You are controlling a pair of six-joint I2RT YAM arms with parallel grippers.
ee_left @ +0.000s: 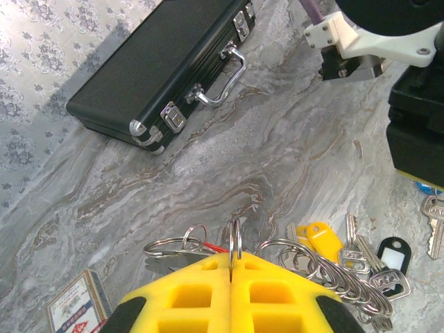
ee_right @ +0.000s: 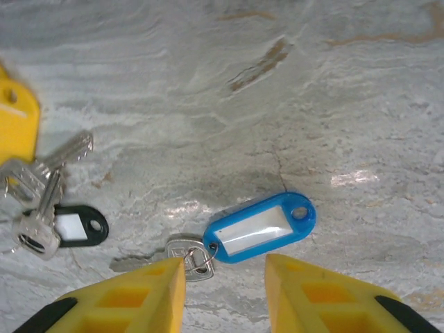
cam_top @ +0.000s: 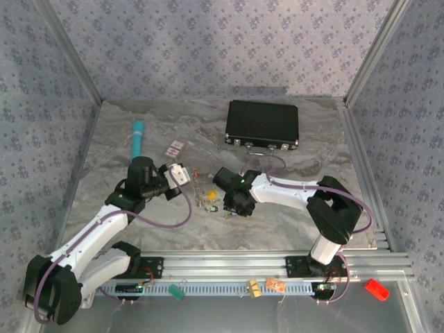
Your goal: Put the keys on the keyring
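Right wrist: my right claw (ee_right: 225, 269) stood half open, empty, blue key (ee_right: 260, 227) just at 12 o'clock, lying toward 2; left claw (ee_left: 231, 262) clamped the keyring (ee_left: 236, 236).

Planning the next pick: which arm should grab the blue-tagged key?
Right. Its open gripper hovers at the blue-tagged key, while the left gripper is shut on the keyring.

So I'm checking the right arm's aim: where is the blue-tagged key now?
In the right wrist view the blue-tagged key lies flat on the table just ahead of the right gripper, with the black-tagged key to its left.
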